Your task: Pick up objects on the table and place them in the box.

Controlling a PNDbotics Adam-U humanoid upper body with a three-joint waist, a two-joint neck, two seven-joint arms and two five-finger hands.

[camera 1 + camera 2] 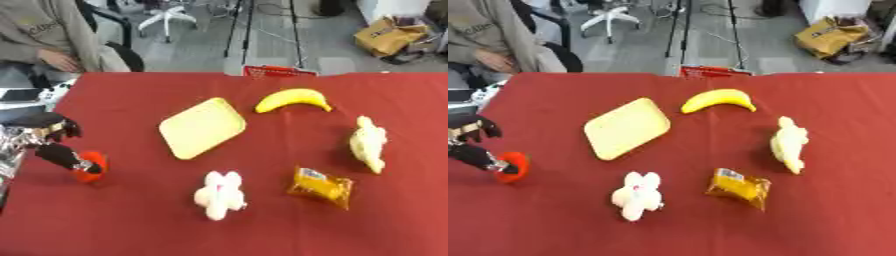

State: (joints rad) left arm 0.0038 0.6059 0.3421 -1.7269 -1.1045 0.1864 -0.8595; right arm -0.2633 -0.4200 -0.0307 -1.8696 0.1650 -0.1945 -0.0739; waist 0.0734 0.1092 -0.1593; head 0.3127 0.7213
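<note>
My left hand is at the table's left edge, its fingers open near a small red-orange object that rests on or just above the red cloth. On the table lie a yellow banana, a pale yellow flat tray-like plate, a cream plush toy, a white plush toy and an orange snack packet. A red box shows just beyond the table's far edge. My right hand is out of sight.
The red tablecloth covers the whole table. A seated person and office chairs are past the far left corner. A brown bag lies on the floor at the far right. Stand legs rise behind the box.
</note>
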